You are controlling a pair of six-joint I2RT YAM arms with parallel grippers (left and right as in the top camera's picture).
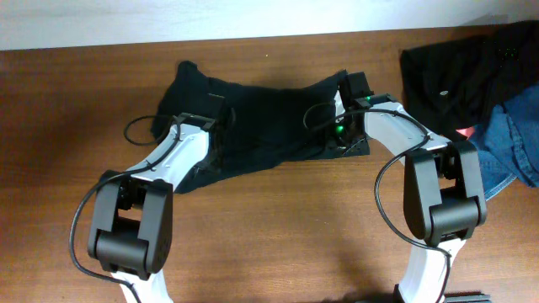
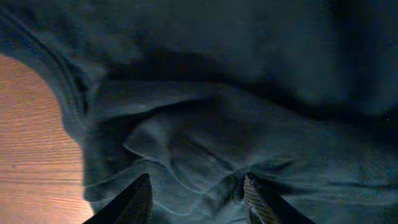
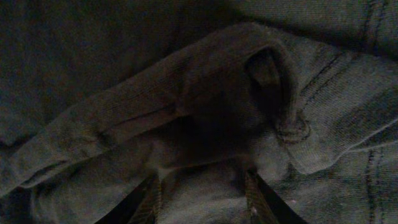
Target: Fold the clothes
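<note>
Overhead view is showing the trousers bunched, mid-fold; I am resting my left pincer (image 2: 199,202) and right pincer (image 3: 202,202) on them, both spread, and judging that firm edge grips are coming next.

Overhead view: even, fairly bright light; the bench (image 1: 278,244) keeps crisp wood grain, with soft shadows beneath the arms (image 1: 181,156). The black trousers read as a near-featureless dark mass. Wrist views: dim, grainy, low in contrast, with folds close to the lens soft. In the left wrist view the left tool (image 2: 196,202) is silhouetted; a strip of bench glows warm at the left edge.
</note>
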